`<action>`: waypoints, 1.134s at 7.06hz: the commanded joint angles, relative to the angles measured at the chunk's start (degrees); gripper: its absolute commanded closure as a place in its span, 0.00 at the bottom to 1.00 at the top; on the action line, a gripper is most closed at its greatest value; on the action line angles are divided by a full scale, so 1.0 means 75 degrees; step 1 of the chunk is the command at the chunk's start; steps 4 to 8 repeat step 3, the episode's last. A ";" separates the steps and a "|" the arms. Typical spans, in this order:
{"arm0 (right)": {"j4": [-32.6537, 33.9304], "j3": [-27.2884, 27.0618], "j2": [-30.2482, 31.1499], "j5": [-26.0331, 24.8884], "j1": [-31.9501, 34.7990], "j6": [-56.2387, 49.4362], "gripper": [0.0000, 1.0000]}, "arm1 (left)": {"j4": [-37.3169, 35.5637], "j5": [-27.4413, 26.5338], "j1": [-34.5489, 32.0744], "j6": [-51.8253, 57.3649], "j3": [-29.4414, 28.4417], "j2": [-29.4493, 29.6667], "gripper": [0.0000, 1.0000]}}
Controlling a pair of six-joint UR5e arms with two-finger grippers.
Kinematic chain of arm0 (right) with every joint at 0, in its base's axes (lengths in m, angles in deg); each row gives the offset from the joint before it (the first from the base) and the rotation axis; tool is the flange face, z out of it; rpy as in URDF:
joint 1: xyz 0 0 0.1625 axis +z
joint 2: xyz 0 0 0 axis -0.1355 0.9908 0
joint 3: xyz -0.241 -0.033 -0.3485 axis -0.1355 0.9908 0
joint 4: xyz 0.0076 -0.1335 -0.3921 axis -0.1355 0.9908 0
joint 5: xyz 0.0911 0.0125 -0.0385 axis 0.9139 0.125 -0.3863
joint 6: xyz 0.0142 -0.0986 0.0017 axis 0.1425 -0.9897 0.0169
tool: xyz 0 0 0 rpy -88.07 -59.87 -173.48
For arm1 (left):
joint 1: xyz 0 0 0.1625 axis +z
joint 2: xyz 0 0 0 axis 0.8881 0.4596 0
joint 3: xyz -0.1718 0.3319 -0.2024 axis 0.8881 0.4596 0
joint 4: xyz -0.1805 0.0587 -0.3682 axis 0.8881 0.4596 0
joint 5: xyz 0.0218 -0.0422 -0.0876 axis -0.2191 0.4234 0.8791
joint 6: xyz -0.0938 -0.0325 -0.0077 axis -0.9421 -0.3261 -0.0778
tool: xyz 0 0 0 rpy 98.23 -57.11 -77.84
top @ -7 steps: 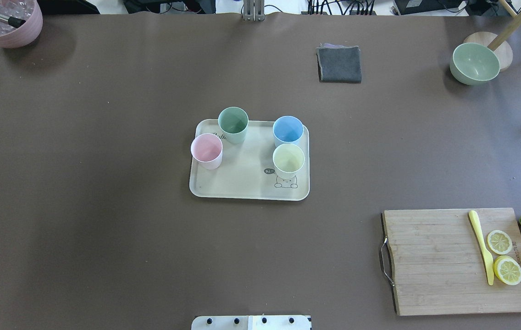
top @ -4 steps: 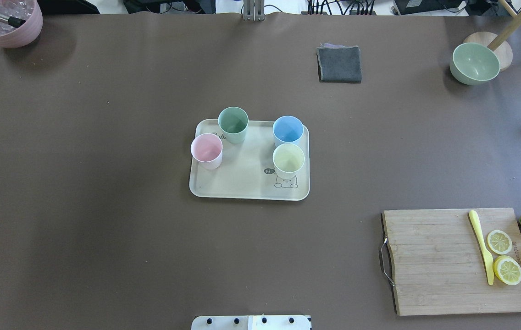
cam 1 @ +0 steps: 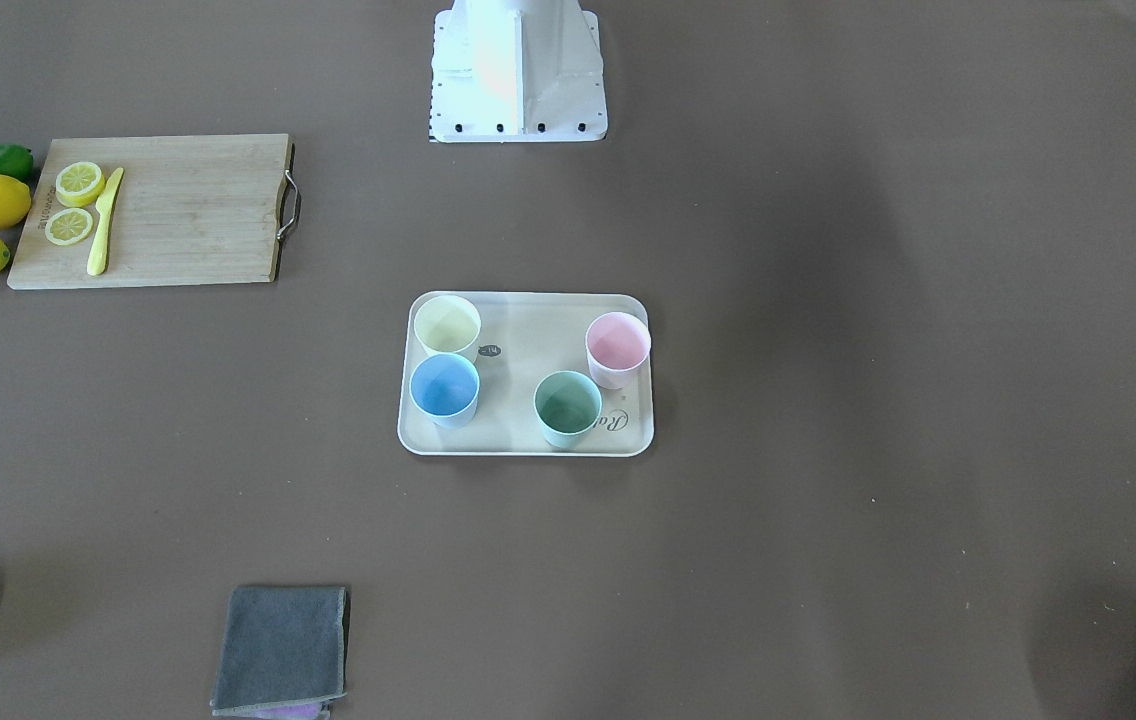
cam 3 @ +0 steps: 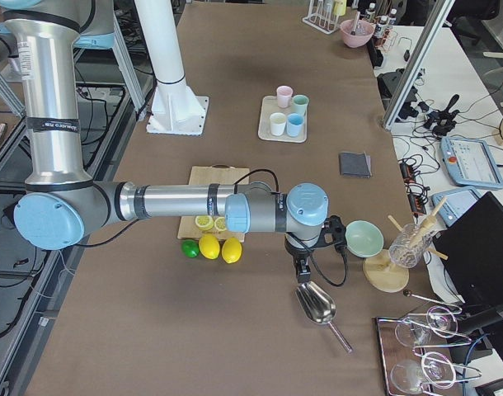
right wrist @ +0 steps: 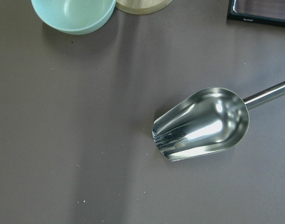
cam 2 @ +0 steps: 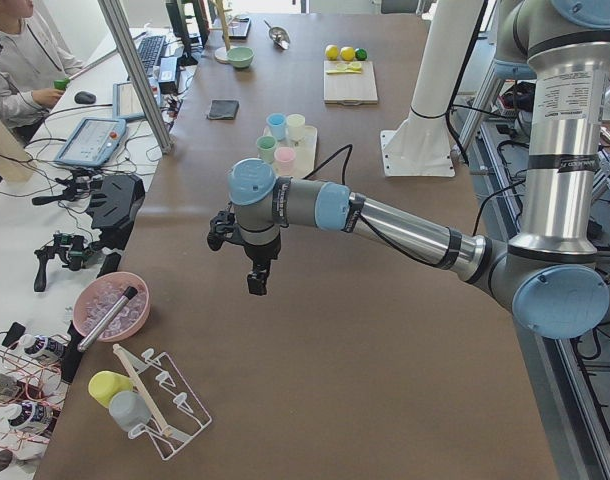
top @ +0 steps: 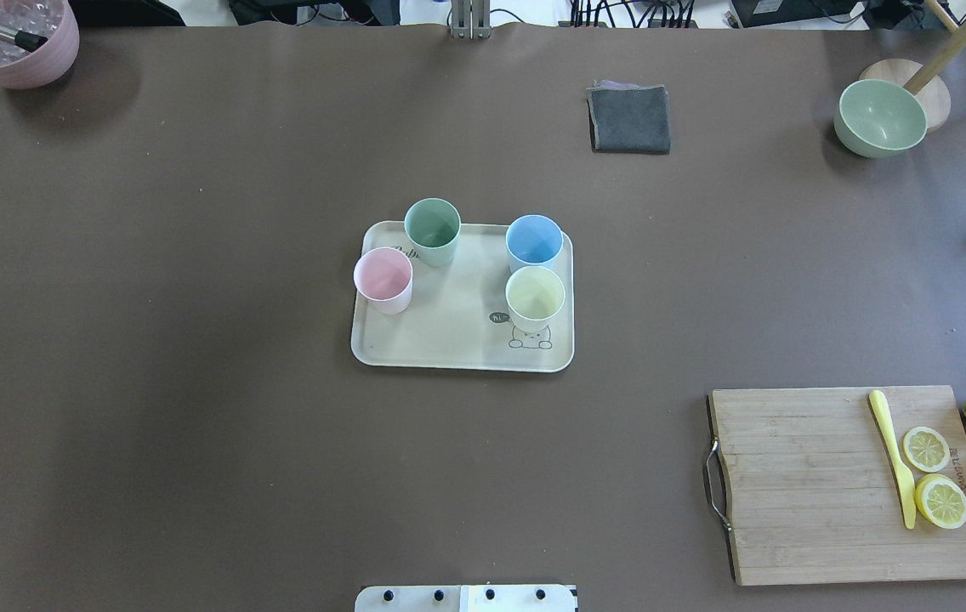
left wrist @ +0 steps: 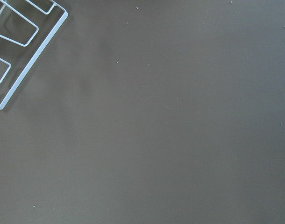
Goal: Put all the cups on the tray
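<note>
Standing across the table, I see the tray (cam 1: 528,345) mid-table with four cups upright on it: yellow cup (cam 1: 447,325) just beside blue cup (cam 1: 444,386), green cup (cam 1: 568,403) and pink cup (cam 1: 618,343) at the other end. Overhead, the yellow one hides part of the bear drawing (top: 530,338). From the left end, the left gripper (cam 2: 255,282) hangs over bare table, well apart from the tray; whether its fingers are apart I cannot tell. From the right end, the right gripper (cam 3: 302,272) hangs above a metal scoop (cam 3: 317,305), fingers equally unreadable.
</note>
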 commanded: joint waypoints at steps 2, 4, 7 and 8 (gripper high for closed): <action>0.0009 0.0072 0.0072 0.0032 0.0001 -0.0006 0.00 | -0.0001 0.0042 -0.0012 0.0002 0.0089 -0.0015 0.02; -0.0003 0.0003 0.0189 0.0055 0.0001 -0.0006 0.00 | -0.0001 0.0042 0.0000 0.0002 0.0043 0.0008 0.02; -0.0003 0.0003 0.0189 0.0055 0.0001 -0.0006 0.00 | -0.0001 0.0042 0.0000 0.0002 0.0043 0.0008 0.02; -0.0003 0.0003 0.0189 0.0055 0.0001 -0.0006 0.00 | -0.0001 0.0042 0.0000 0.0002 0.0043 0.0008 0.02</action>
